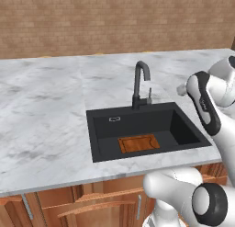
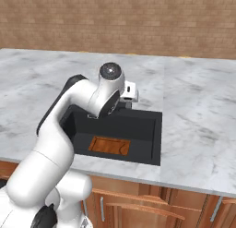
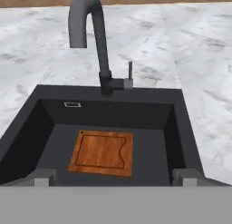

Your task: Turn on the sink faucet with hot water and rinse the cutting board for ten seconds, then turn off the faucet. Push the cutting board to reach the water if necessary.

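The black gooseneck sink faucet [image 3: 97,41] stands behind the sink [image 3: 179,128], its spout curving toward the basin's left. Its small side lever [image 3: 130,72] points straight up. No water runs from the spout. The orange-brown cutting board [image 3: 103,153] lies flat on the basin floor near the back wall, ahead of the spout [image 1: 139,143] [image 2: 109,145]. My gripper [image 3: 114,177] hovers above the sink's front edge, facing the faucet. It is open, its fingertips [image 3: 43,177] set wide apart with nothing between them. The faucet [image 1: 140,83] is also clear in the left base view.
Grey-white marble counter [image 1: 46,111] surrounds the sink on all sides. A brick wall [image 1: 114,19] runs behind it. Wooden cabinet doors [image 1: 101,205] sit under the counter's front edge. My arm [image 2: 78,107] arches over the basin's left part.
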Controlling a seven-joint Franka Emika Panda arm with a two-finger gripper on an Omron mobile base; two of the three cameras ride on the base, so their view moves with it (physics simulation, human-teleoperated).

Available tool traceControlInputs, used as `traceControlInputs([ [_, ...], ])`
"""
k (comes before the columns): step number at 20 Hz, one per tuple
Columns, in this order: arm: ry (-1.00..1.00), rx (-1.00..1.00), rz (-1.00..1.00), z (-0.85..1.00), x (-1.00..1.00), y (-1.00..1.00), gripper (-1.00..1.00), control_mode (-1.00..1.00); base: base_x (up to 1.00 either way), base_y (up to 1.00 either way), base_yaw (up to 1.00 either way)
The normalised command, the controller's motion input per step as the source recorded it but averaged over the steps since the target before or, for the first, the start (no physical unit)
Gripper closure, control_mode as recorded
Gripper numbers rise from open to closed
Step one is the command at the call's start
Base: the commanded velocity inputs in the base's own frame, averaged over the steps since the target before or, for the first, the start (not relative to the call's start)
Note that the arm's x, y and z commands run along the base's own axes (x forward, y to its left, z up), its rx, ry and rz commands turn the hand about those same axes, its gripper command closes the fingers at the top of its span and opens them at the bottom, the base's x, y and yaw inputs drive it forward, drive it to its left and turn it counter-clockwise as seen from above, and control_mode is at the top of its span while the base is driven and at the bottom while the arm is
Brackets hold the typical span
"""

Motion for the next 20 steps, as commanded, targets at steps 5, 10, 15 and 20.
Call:
traceControlInputs([
  [5,-0.21,0.04,0.01,-0.21,0.32,-0.26,-1.0,-1.0,0.0,0.0,0.0],
  [10,-0.14,0.01,0.0,-0.14,0.31,-0.01,-1.0,-1.0,0.0,0.0,0.0],
  [15,-0.08,0.0,0.0,-0.1,0.34,0.0,-1.0,-1.0,0.0,0.0,0.0],
  [20,-0.06,0.0,0.0,-0.08,0.29,0.0,-1.0,-1.0,0.0,0.0,0.0],
])
